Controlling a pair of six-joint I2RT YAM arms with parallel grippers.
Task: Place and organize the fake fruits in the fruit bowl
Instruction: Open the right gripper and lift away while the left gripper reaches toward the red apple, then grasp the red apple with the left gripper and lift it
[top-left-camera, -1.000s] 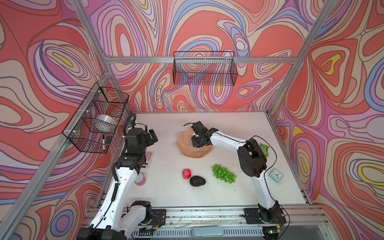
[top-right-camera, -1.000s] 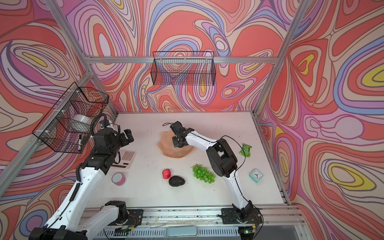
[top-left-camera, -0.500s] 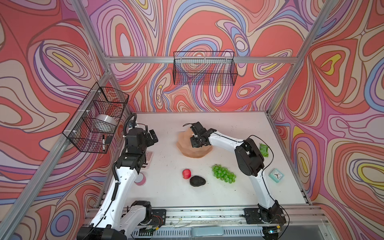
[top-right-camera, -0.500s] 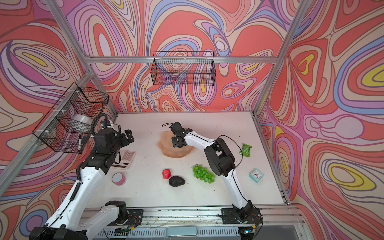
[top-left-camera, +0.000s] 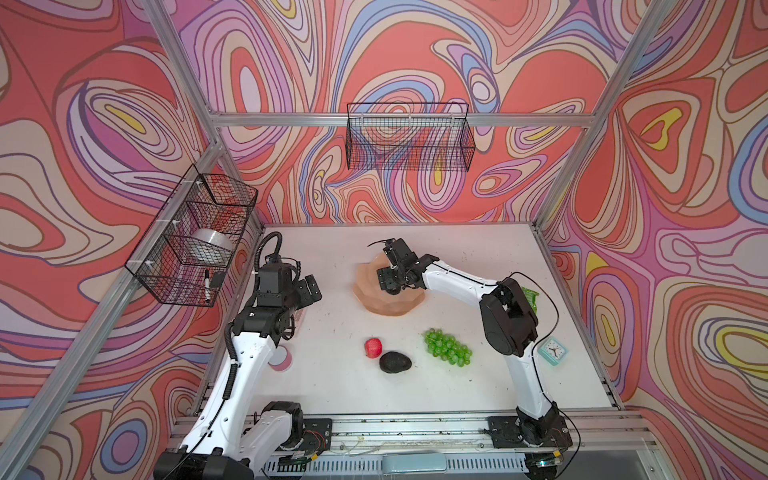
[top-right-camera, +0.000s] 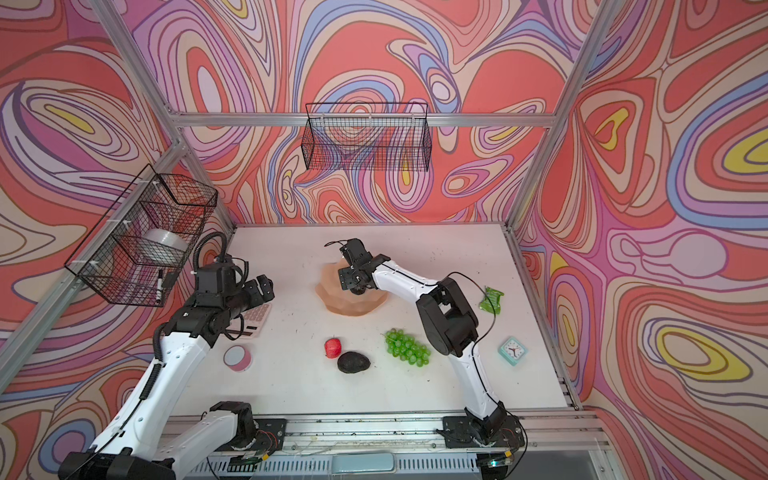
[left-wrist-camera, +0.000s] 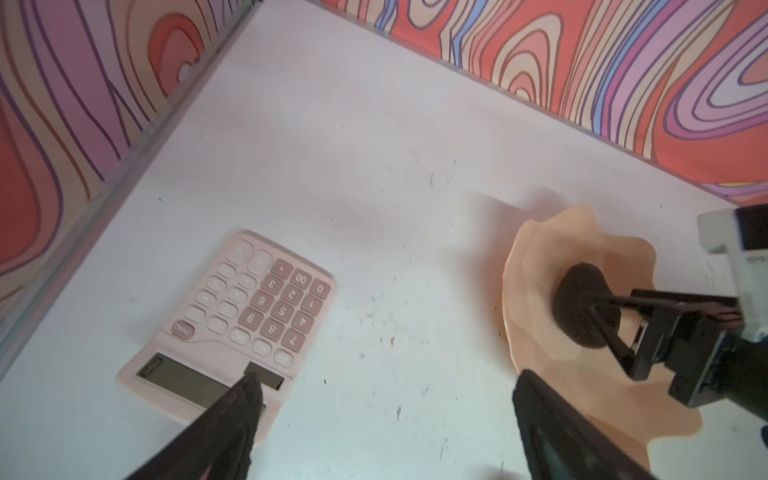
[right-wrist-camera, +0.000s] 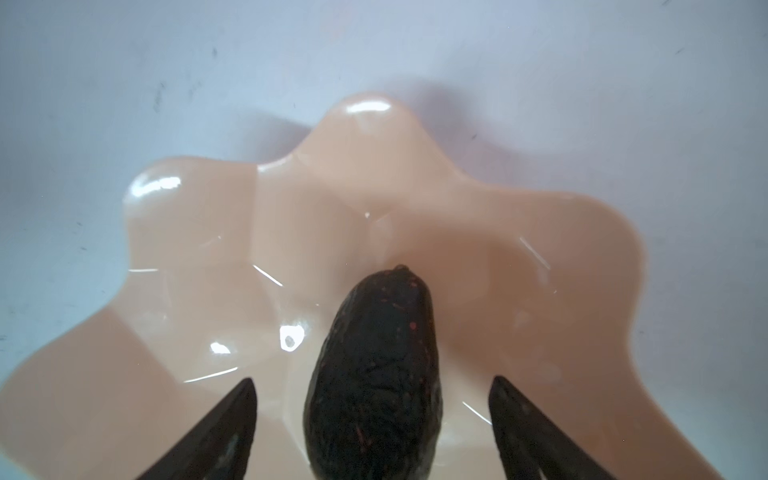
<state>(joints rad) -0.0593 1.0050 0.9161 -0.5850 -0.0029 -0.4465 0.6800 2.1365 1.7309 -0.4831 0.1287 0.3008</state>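
Observation:
The peach-pink fruit bowl (top-left-camera: 368, 286) (top-right-camera: 353, 305) sits mid-table toward the back. One dark avocado (right-wrist-camera: 374, 374) (left-wrist-camera: 577, 291) lies inside it. My right gripper (right-wrist-camera: 372, 379) (top-left-camera: 388, 282) hovers over the bowl, open, its fingers standing clear of the avocado on both sides. A second avocado (top-left-camera: 395, 362), a red strawberry-like fruit (top-left-camera: 373, 347) and green grapes (top-left-camera: 446, 353) lie on the table nearer the front. My left gripper (left-wrist-camera: 388, 375) (top-left-camera: 309, 291) is open and empty, raised at the left between the calculator and the bowl (left-wrist-camera: 536, 257).
A pink calculator (left-wrist-camera: 232, 324) lies under the left gripper. A small pink-rimmed disc (top-left-camera: 280, 358) is by the left arm. A green packet (top-right-camera: 491, 299) and a teal clock (top-left-camera: 552, 353) sit at the right. Wire baskets (top-left-camera: 409, 137) hang on the walls.
My right gripper has opened over the bowl and let go of the avocado, which now rests in the bowl. The left arm has stayed about where it was.

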